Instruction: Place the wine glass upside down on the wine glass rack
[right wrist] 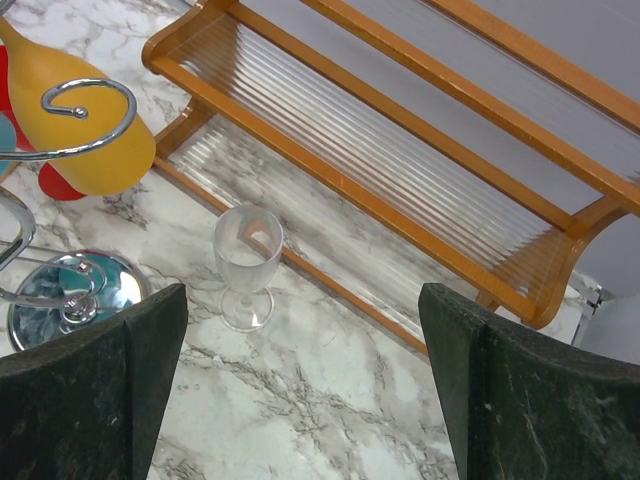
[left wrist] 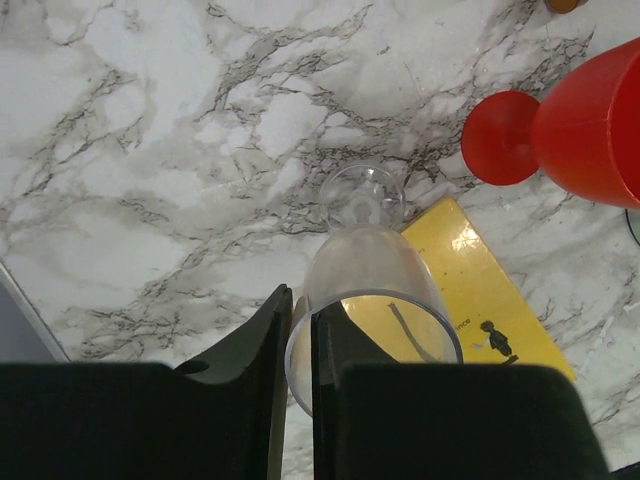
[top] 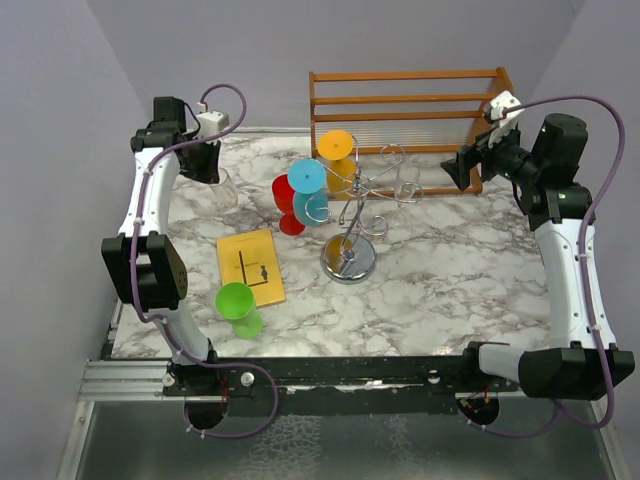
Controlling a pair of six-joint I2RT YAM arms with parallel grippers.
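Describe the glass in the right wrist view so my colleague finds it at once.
Start at the wooden slatted shelf at the table's far edge. In front of its bottom rail, right of the wire rack, a wine glass stands upright. It is clear, unlike the coloured glasses by the rack, and stands free, unlike the clear glass in the left gripper.

Grey-veined white marble table (top: 450,280), clear wine glass (left wrist: 370,270), silver wine glass rack (top: 348,262), yellow booklet (top: 251,266), green cup (top: 236,303)
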